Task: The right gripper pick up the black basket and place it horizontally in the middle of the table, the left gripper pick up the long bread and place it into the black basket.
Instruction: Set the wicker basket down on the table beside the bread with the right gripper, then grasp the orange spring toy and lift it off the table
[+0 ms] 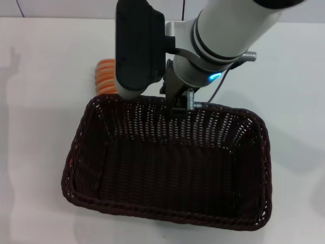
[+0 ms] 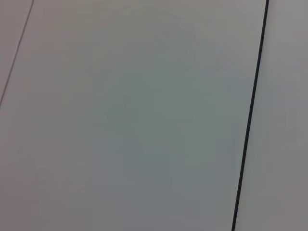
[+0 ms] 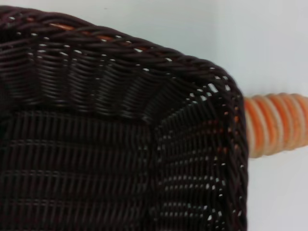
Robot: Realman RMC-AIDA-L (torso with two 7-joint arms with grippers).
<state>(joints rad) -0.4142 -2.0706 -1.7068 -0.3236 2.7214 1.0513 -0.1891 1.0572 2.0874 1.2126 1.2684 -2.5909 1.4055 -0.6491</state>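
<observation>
Right arm: nearest the head camera, silver-grey with a blue-lit ring, reaching down over the far side of the basket.
Right gripper [image 1: 181,105]: black, at the middle of the basket's far rim; fingers mostly hidden behind the wrist housing, so whether they clamp the rim cannot be told.
Black basket [image 1: 167,168]: dark woven wicker, lying lengthwise across the white table [image 1: 35,127], open side up, nothing inside.
Basket corner [image 3: 211,96]: right wrist view shows the braided rim and see-through wall close up.
Long bread [image 1: 105,76]: orange-striped loaf on the table just beyond the basket's far left corner; also seen [image 3: 274,125] past the corner.
Left arm: out of view; its wrist camera shows only pale panels with dark seams.
</observation>
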